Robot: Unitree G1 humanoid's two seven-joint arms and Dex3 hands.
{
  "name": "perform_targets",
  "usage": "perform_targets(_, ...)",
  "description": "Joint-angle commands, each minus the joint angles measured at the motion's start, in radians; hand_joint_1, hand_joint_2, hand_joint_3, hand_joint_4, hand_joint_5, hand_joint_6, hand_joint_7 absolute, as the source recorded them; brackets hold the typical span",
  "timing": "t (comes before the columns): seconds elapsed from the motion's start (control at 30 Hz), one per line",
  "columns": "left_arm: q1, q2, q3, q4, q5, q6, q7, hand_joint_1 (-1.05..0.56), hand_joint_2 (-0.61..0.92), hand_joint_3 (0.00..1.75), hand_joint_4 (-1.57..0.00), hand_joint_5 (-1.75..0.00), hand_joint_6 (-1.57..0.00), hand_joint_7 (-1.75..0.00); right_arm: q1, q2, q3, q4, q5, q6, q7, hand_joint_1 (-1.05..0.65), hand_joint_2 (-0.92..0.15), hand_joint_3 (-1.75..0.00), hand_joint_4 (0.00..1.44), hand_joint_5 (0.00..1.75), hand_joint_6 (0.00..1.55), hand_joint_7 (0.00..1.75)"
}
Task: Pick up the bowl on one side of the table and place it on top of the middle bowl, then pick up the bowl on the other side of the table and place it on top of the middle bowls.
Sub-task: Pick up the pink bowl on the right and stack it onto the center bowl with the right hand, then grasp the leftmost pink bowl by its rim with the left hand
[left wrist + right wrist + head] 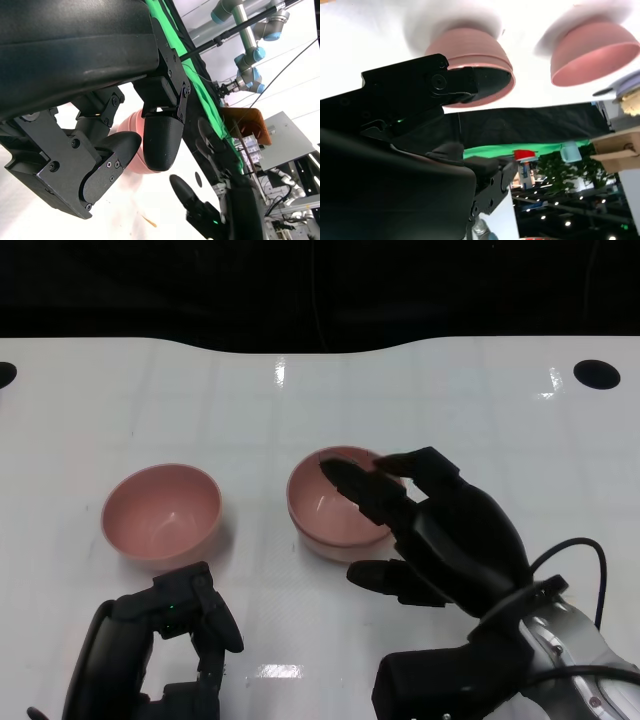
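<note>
Both hands, the left hand (165,645) and the right hand (440,535), are glossy black with blocky segmented fingers fastened by small screws, and a black cable (575,560) loops over the right silver forearm (580,665).

Stacked bowls (335,510) mid-table (480,410), single bowl (160,512) to their left. My right hand (440,530) over stack's near rim; my left hand (165,640) before single bowl.
</note>
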Motion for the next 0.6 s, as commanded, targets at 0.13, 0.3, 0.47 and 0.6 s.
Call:
perform_targets(0.13, -0.011, 0.009, 0.011, 0.01, -0.014, -0.003, 0.004, -0.06, 0.27, 1.54, -0.89, -1.73, -0.87, -1.5, 0.085, -0.024, -0.073, -0.091, 0.098, -0.051, 0.001, -0.36, -0.91, -0.06, 0.3, 1.05, 0.62, 0.33)
perform_targets(0.3, -0.015, 0.012, 0.015, 0.012, -0.016, -0.007, 0.006, -0.07, 0.28, 1.54, -0.88, -1.72, -0.87, -1.5, 0.185, -0.053, -0.139, -0.16, 0.222, -0.157, 0.008, -0.28, -0.92, -0.05, 0.46, 1.17, 0.71, 0.47)
perform_targets(0.47, -0.014, 0.009, 0.021, 0.01, -0.02, -0.001, 0.009, -0.07, 0.29, 1.52, -0.88, -1.71, -0.86, -1.49, 0.281, -0.078, -0.202, -0.2, 0.302, -0.259, 0.009, -0.21, -0.9, -0.07, 0.62, 1.33, 0.74, 0.71)
perform_targets(0.6, -0.01, 0.007, 0.033, 0.008, -0.024, 0.001, 0.015, -0.07, 0.31, 1.48, -0.87, -1.69, -0.85, -1.46, 0.341, -0.083, -0.241, -0.207, 0.363, -0.325, 0.017, -0.14, -0.75, -0.43, 0.68, 1.35, 0.79, 0.77)
